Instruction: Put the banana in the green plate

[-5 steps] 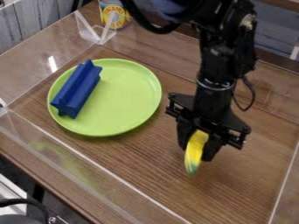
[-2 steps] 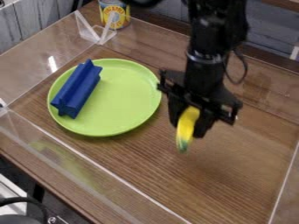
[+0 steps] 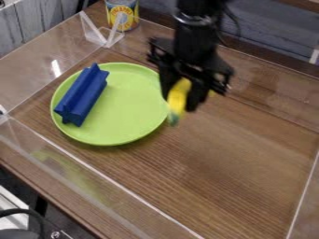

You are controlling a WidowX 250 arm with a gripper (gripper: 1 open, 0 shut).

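My gripper [image 3: 181, 86] is shut on the banana [image 3: 177, 100], a small yellow toy that hangs upright from the fingers with its greenish tip pointing down. It hovers at the right rim of the green plate [image 3: 125, 117], a large round lime-green plate on the wooden table. The black arm rises behind the gripper toward the top of the view. The top of the banana is hidden inside the fingers.
A blue rectangular block [image 3: 82, 91] lies on the left part of the plate. A clear plastic wall [image 3: 75, 177] runs around the table. A yellow and white can [image 3: 119, 15] stands at the back left, beside a clear stand.
The arm has carried the banana up and to the left, from over the bare wood at the right to the plate's right rim. The grip stayed shut.
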